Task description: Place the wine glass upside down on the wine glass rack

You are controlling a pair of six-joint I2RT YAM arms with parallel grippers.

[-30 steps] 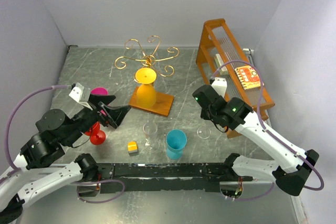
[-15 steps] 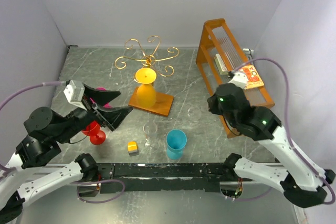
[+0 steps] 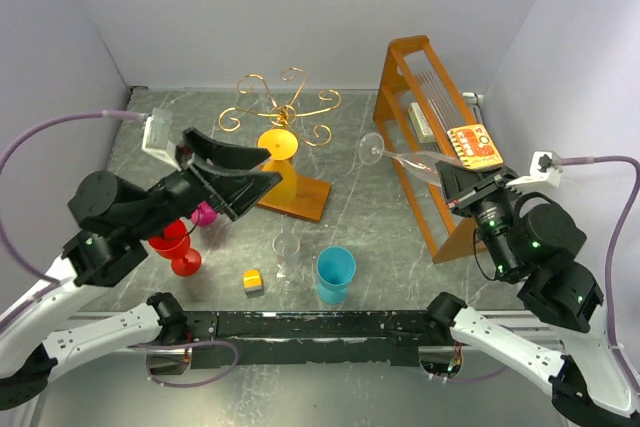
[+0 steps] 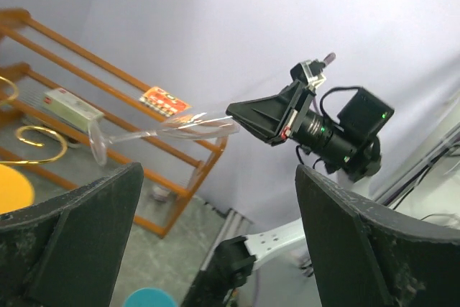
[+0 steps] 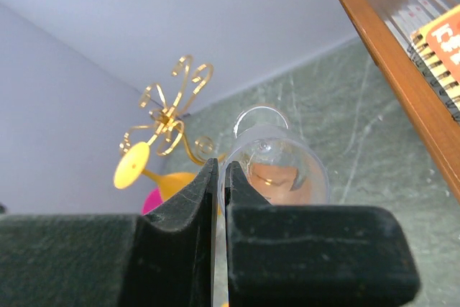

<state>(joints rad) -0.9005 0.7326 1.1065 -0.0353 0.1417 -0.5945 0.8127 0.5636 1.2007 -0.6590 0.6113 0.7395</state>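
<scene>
A clear wine glass (image 3: 425,167) lies nearly level in the air, its foot pointing left toward the rack. My right gripper (image 3: 452,180) is shut on its rim; in the right wrist view the fingers (image 5: 220,170) pinch the bowl's wall (image 5: 284,167). The wine glass rack (image 3: 285,107) is a gold wire tree on an orange-brown base (image 3: 310,195), with a yellow glass (image 3: 277,162) hanging upside down on it. My left gripper (image 3: 268,165) is open and empty, raised just left of the rack; its view shows the glass (image 4: 194,126) between wide jaws (image 4: 219,177).
A tall orange slatted frame (image 3: 440,137) stands at the right, close behind the held glass. On the table front stand a second clear glass (image 3: 287,252), a blue cup (image 3: 335,272), a yellow block (image 3: 253,280), a red glass (image 3: 180,247) and a pink item (image 3: 203,213).
My right gripper has lifted the clear glass off the table and tipped it level, the arm swinging up and right. My left gripper has risen and moved toward the rack.
</scene>
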